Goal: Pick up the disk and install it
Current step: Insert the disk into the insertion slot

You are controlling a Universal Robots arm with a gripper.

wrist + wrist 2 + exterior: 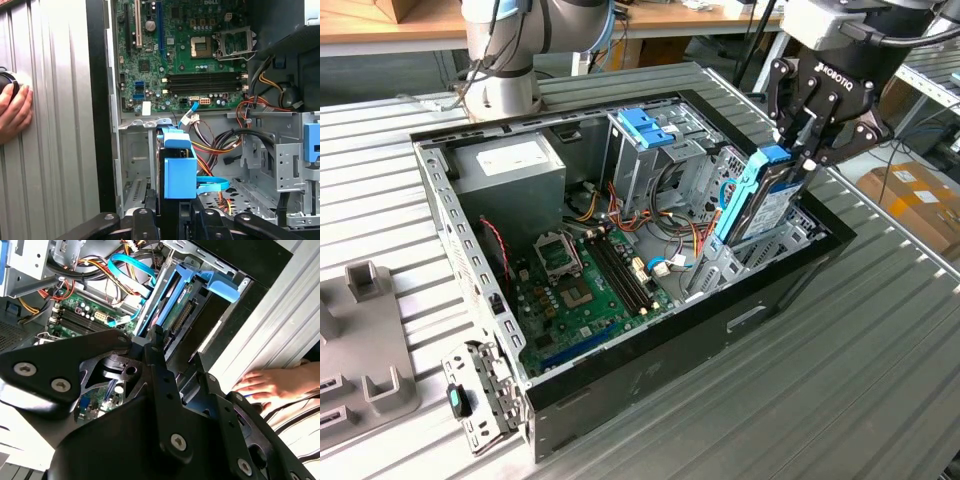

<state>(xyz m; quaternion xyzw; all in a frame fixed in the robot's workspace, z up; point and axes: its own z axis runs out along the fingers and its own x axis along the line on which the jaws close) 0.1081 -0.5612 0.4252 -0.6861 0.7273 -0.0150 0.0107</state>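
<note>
Upper right of exterior view: tool (807, 140) clamping upper end of disk (760, 205). Disk standing on edge, lower end sitting at drive bay mouth, at computer case's (620, 385) end on the exterior view's right. Judging it stiff, fairly heavy, shock-sensitive, so gripping blue rails or metal sides, not label or connector. Person's hand (15, 107) resting on table (860, 380) beside case.

Arm base (505, 60): silver-grey cylinder, smooth and round.
Arm joint (603, 25): grey housing with a blue ring cap.
Base cable (468, 75): thin, dark, looping beside the cylinder.
Wrist block (825, 20): pale grey, boxy.
Wrist cable (920, 38): thick, black.
Gripper (798, 150): black, angular linked fingers, white lettering on the body.
Screws (24, 369): silver heads set in matte black link plates, in the second wrist view.
</note>
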